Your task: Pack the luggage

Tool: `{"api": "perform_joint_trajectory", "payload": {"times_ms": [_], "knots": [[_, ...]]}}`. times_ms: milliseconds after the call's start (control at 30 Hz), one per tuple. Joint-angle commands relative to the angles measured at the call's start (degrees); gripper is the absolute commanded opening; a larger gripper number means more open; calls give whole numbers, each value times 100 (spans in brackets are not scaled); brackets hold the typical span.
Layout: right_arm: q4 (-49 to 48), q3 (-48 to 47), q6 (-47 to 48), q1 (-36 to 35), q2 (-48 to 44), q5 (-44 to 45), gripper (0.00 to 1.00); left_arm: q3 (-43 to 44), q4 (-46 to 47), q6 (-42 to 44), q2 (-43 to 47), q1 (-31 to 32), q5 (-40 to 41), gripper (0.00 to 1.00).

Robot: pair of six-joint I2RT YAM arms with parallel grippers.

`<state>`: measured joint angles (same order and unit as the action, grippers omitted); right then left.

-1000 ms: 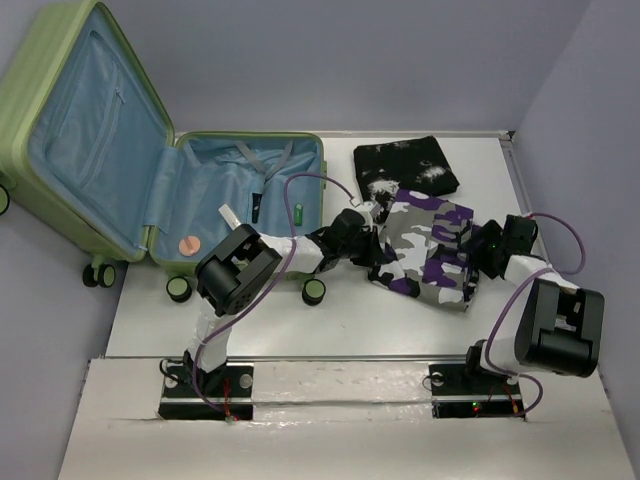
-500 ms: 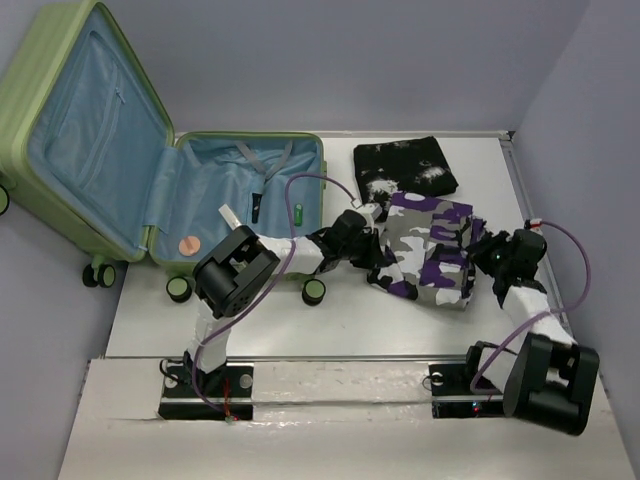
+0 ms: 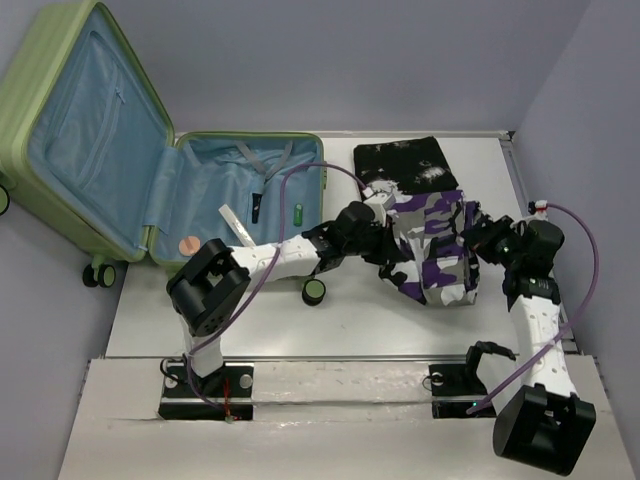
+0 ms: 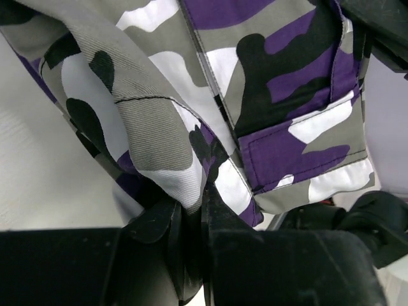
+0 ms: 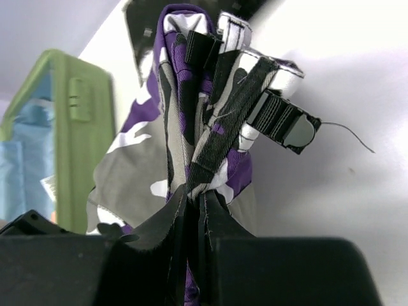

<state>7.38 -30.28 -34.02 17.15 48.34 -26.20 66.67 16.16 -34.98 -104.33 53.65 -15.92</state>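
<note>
The light-green luggage (image 3: 95,70) lies open at the left, its lid leaning back and its blue-lined half (image 3: 225,190) flat on the table. A purple, grey and black camouflage garment (image 3: 435,250) hangs lifted between my two grippers, right of the luggage. My left gripper (image 3: 385,248) is shut on its left edge; the wrist view shows the cloth (image 4: 191,127) pinched in the jaws. My right gripper (image 3: 480,238) is shut on its right edge; the cloth (image 5: 191,127) is bunched in the jaws there.
A black garment with white print (image 3: 405,165) lies on the table behind the camouflage one. Small items, a white tube (image 3: 231,218), a green thing (image 3: 298,211) and a round pink thing (image 3: 188,244), lie in the luggage's flat half. Luggage wheels (image 3: 314,291) stand at its near edge.
Both grippers have risen with the camouflage garment, which now hangs bunched above the table instead of lying flat. The right arm has stretched out and upward.
</note>
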Motion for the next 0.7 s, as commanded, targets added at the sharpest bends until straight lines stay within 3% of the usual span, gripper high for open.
{"api": "perform_joint_trajectory", "payload": {"times_ms": [0,233,400,533,667], "knots": [[-272,-1014,1,-202,-255,-711,7,688,2,140,677,-12,54,6],[-675,-1769,-263,-1326,341,-53,7,760,-570,334,1617,-872,169,6],[-1457,-2630,-351,-2958,1545,675,7,750,-1201,536,2504,-1777,326,6],[-1923,-3772,-395,-3779,2907,879,7,917,-1887,738,3076,-2778,616,6],[-2275,-5012,-553,-4377,4339,809,7,576,-2389,914,3630,-4307,836,6]]}}
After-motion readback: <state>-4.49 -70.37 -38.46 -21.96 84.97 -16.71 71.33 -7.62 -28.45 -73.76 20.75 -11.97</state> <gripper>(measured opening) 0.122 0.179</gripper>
